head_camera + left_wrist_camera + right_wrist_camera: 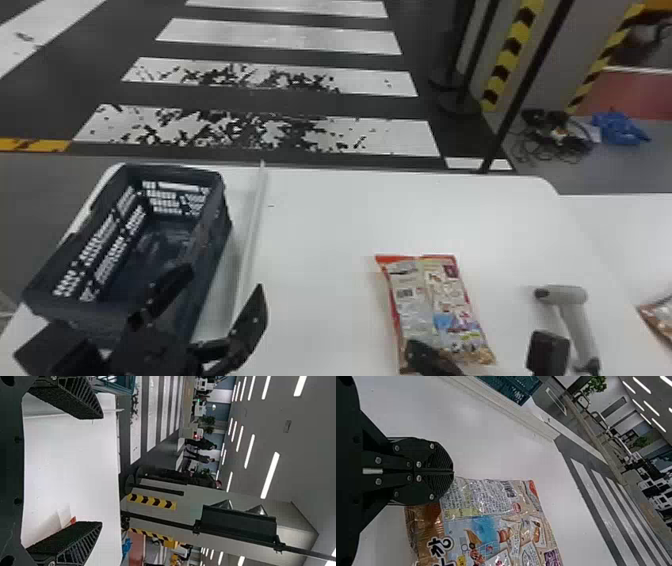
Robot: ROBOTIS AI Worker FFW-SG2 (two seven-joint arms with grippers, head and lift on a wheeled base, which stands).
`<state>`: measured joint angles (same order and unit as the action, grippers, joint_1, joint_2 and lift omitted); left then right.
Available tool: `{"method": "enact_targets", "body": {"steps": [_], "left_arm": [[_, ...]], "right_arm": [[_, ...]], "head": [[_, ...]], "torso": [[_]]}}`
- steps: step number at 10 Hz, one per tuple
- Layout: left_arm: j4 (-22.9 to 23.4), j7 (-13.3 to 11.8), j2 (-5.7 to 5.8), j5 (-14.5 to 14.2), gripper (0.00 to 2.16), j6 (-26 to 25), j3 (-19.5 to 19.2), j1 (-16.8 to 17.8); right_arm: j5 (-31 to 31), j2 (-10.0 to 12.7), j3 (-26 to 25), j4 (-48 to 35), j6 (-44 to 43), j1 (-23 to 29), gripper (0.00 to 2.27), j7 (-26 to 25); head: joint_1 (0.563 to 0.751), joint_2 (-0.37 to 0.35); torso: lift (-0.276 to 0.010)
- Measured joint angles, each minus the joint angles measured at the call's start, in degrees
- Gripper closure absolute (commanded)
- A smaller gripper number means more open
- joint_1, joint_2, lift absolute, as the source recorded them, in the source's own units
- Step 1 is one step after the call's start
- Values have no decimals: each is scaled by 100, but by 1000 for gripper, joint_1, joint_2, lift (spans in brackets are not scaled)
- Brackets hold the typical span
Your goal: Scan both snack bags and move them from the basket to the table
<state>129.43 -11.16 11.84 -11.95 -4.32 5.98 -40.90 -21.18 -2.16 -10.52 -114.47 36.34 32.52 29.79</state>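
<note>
Right claw [414,348]: fingers pressed together, tips at the near left part of the snack bag; whether they touch it I cannot tell.
Left claw [224,281]: fingers spread wide, near the basket's near right corner.
Snack bag [440,310]: flat on the table [320,225], right of centre, red-edged end far.
Scanner [575,310]: lying on the table, right of the bag.
Second bag [659,320]: partly visible at the far right side.
Pale rail [252,225]: between basket and snack bag, running near to far.
Basket [217,225]: on the table's left side.
</note>
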Motion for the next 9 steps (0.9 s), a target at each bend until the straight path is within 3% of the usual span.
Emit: {"method": "enact_targets", "body": {"steps": [3, 6, 9], "left_arm": [[28, 0, -40, 27, 33, 14, 33, -6], [23, 0, -50, 52, 33, 9, 60, -9], [43, 0, -2, 45, 33, 14, 35, -29]], "right_arm": [[-222, 6, -195, -293, 143, 104, 2256, -8], [-427, 5, -797, -603, 568, -29, 2256, -35], [-253, -77, -1352, -315, 587, -434, 2256, 12]], "head": [[695, -95], [695, -161], [695, -253]], "torso": [[-98], [-98], [-98]]}}
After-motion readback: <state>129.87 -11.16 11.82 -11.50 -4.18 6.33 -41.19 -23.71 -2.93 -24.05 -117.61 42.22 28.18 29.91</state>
